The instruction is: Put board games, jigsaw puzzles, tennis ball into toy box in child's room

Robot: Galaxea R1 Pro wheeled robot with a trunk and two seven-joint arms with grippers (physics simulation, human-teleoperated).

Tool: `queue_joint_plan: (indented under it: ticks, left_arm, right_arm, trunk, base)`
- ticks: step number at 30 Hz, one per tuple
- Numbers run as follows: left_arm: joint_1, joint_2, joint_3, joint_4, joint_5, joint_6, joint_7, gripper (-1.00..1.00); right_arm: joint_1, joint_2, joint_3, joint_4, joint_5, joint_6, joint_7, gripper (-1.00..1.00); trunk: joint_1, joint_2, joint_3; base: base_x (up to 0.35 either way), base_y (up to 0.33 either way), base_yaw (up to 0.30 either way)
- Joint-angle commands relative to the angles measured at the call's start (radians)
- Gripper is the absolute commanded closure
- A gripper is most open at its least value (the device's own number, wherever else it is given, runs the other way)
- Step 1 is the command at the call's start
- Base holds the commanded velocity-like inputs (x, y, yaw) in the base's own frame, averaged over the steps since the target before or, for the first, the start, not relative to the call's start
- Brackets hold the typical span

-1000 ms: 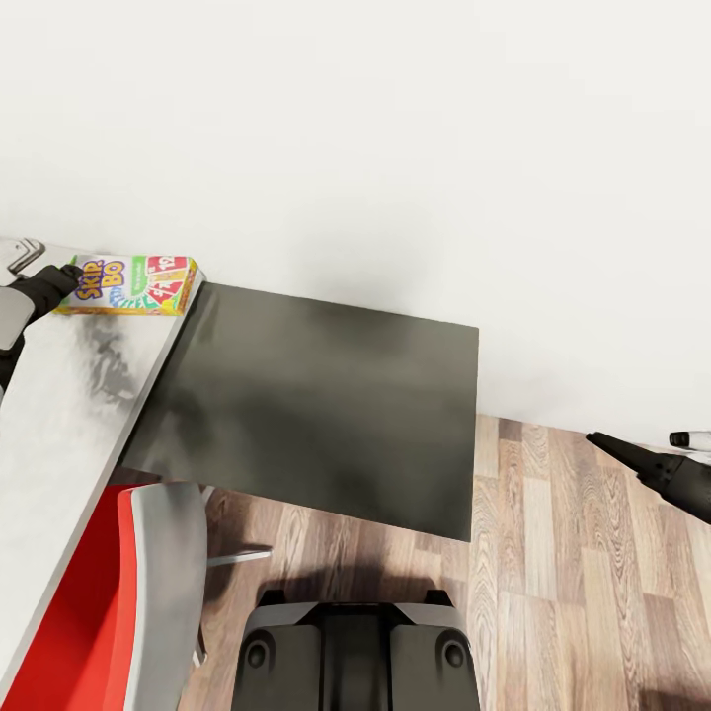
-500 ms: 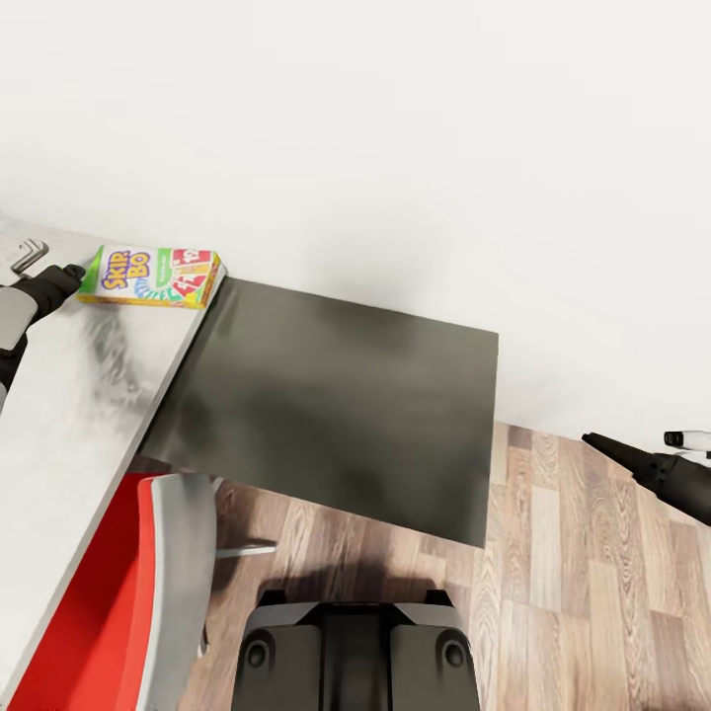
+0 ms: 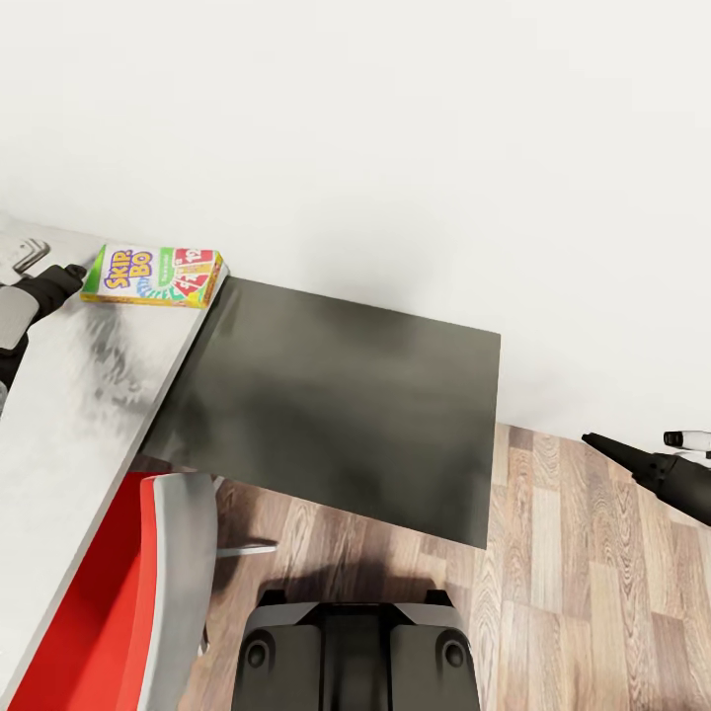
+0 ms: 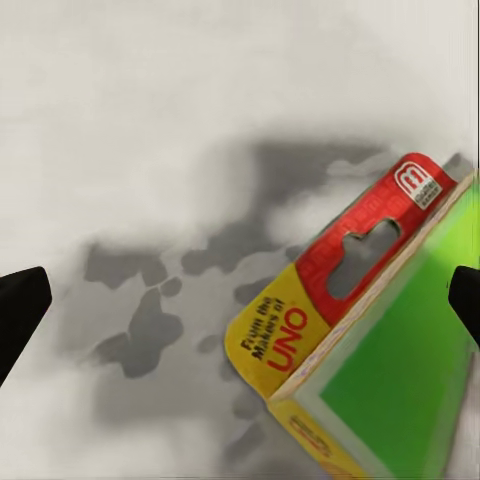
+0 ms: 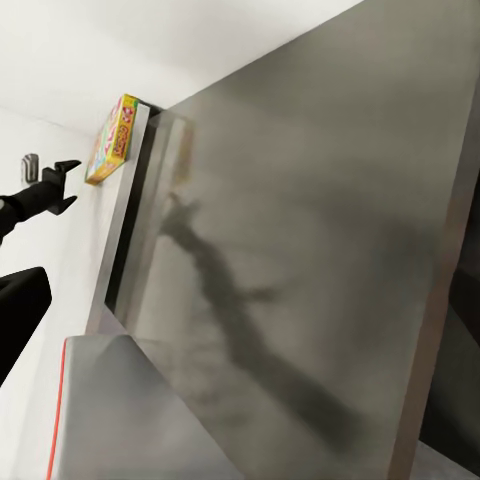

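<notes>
Both grippers are out. Left gripper (image 4: 240, 300) hangs over the table (image 3: 69, 415), its dark fingertips (image 4: 20, 305) spread wide to either side of the Skip-Bo board game (image 3: 153, 276), not touching it. That box lies flat at the table's far corner by the white wall (image 3: 395, 128). Right gripper (image 3: 642, 452) hovers over the wood floor (image 3: 583, 583); I cannot tell its opening.

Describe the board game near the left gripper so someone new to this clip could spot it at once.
Find the light grey table along the white wall and follow it to the far corner above the dark side panel. There lies the Skip-Bo box, flat, just ahead of the left gripper. Its yellow, green and red cover is the brightest print on the tabletop.
</notes>
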Motion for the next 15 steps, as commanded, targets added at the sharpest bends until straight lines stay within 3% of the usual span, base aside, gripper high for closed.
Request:
queue_joint_plan:
  ticks: [1, 7, 15]
  left_arm:
    - [-0.001, -0.003, -0.001, -0.002, 0.007, 0.006, 0.007, -1.0]
    - [-0.004, -0.039, -0.007, -0.001, -0.001, 0.007, 0.012, -1.0]
    - [-0.018, -0.063, -0.008, 0.007, -0.003, 0.006, 0.009, -1.0]
  right_arm:
    - [-0.001, 0.0, -0.001, 0.0, 0.001, 0.005, 0.003, -1.0]
    - [0.0, 0.0, -0.001, 0.0, 0.001, 0.005, 0.003, -1.0]
    - [0.001, 0.0, 0.0, 0.0, 0.001, 0.005, 0.003, -1.0]
  trunk:
    - [0.001, -0.002, -0.001]
    - [0.001, -0.002, -0.001]
    - [0.001, -0.002, -0.001]
  base:
    - [0.0, 0.0, 0.006]
    - [0.0, 0.0, 0.003]
    - [0.0, 0.0, 0.001]
